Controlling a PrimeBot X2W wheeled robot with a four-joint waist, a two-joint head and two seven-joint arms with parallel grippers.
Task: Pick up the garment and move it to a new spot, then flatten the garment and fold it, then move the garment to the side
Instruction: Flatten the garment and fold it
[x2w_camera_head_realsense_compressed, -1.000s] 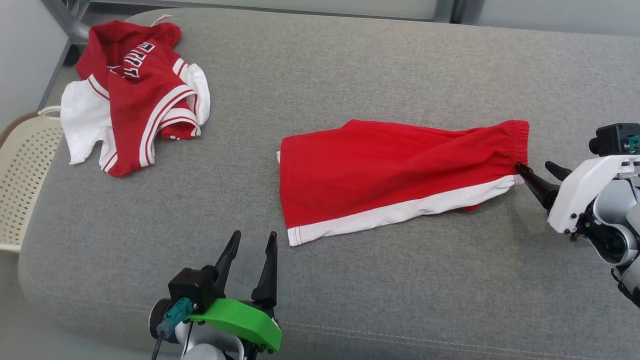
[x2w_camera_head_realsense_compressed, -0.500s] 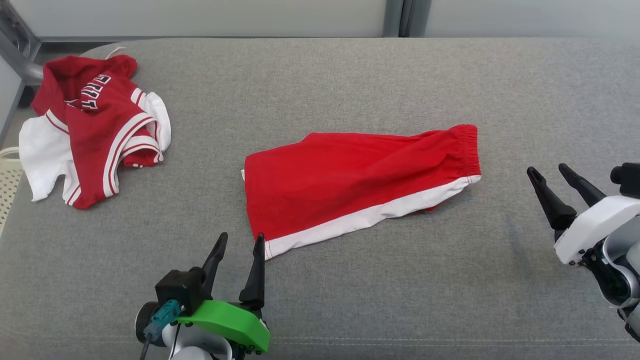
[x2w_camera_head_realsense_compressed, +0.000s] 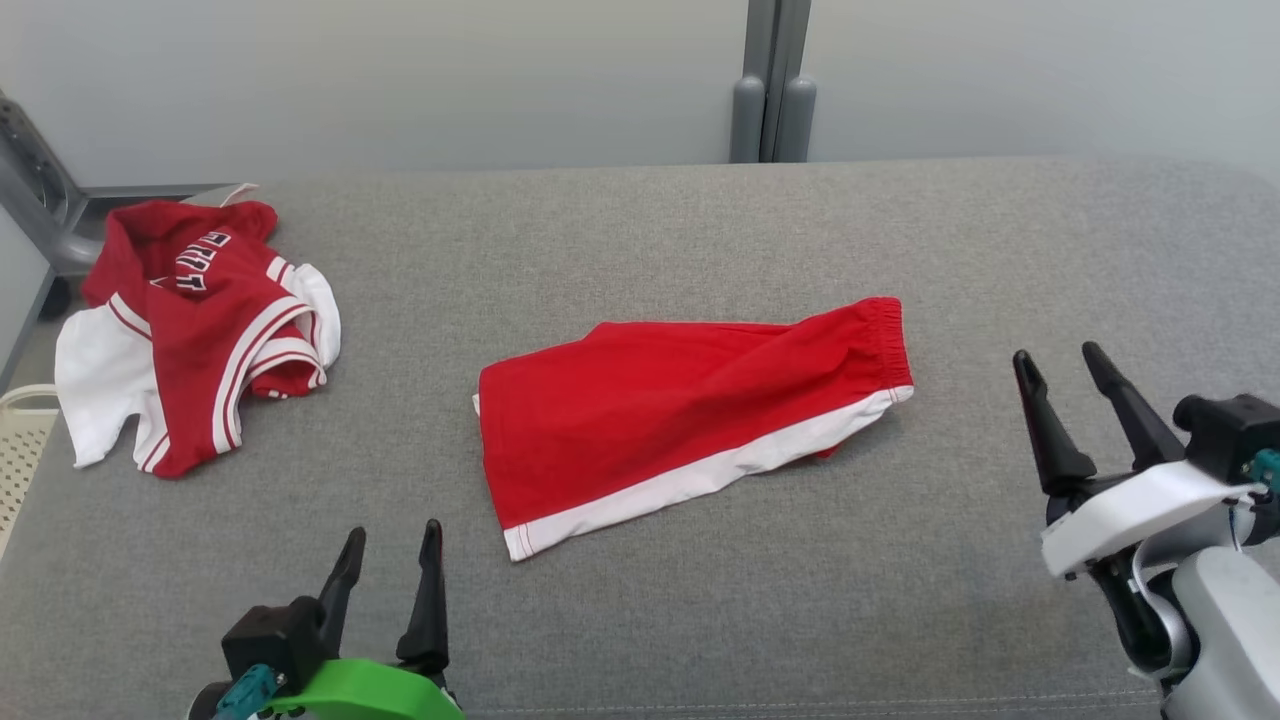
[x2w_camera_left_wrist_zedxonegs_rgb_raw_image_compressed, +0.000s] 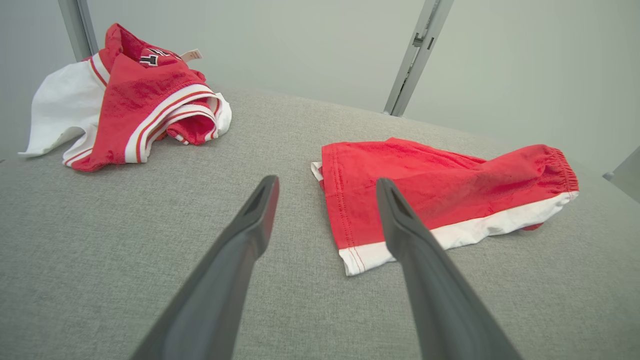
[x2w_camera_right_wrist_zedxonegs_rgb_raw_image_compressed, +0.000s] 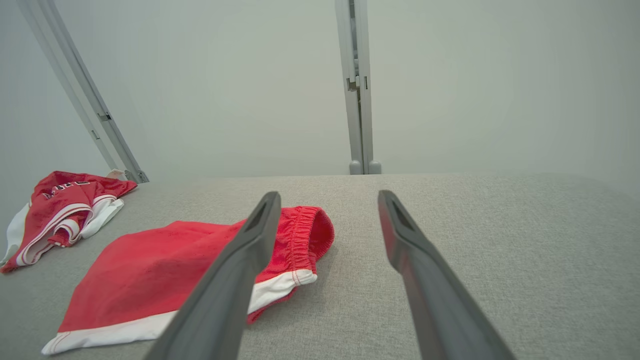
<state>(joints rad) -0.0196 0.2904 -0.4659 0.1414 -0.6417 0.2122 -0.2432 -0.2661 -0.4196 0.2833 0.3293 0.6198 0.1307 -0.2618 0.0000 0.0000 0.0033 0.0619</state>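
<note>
Shorts (x2w_camera_head_realsense_compressed: 680, 410) flat at mid-cushion, both grippers wide and empty

Red shorts lie spread flat on the grey cushion (x2w_camera_head_realsense_compressed: 640, 620), close to the middle of the head view. Their elastic waistband (x2w_camera_head_realsense_compressed: 888, 340) points toward 2 o'clock and the leg hem toward 8 o'clock. A white stripe (x2w_camera_head_realsense_compressed: 700, 480) runs along the edge nearest the robot, and a small fold of red cloth peeks out below it near the waistband end.

The left gripper (x2w_camera_head_realsense_compressed: 393, 530) sits at 7 o'clock in the head view. Its two dark fingers are spread wide with nothing between them, and the tips are near the hem corner but apart from it. In the left wrist view that gripper (x2w_camera_left_wrist_zedxonegs_rgb_raw_image_compressed: 326, 181) points to 12 o'clock. The shorts (x2w_camera_left_wrist_zedxonegs_rgb_raw_image_compressed: 440, 200) lie beyond it toward 2 o'clock, and one finger crosses in front of the hem corner.

The right gripper (x2w_camera_head_realsense_compressed: 1056, 354) stands between 3 and 4 o'clock in the head view, jaws just as wide and empty, with bare cushion between it and the waistband. In the right wrist view this gripper (x2w_camera_right_wrist_zedxonegs_rgb_raw_image_compressed: 327, 194) also points to 12 o'clock. The shorts (x2w_camera_right_wrist_zedxonegs_rgb_raw_image_compressed: 165, 280) lie at 8 o'clock, partly behind one finger.

A crumpled red-and-white jersey (x2w_camera_head_realsense_compressed: 190, 320) with lettering lies at 10 o'clock, well apart from the shorts. A pale perforated basket (x2w_camera_head_realsense_compressed: 20, 440) shows at the 9 o'clock edge. A grey post (x2w_camera_head_realsense_compressed: 770, 90) rises at 12 o'clock against the pale wall (x2w_camera_head_realsense_compressed: 400, 80).
</note>
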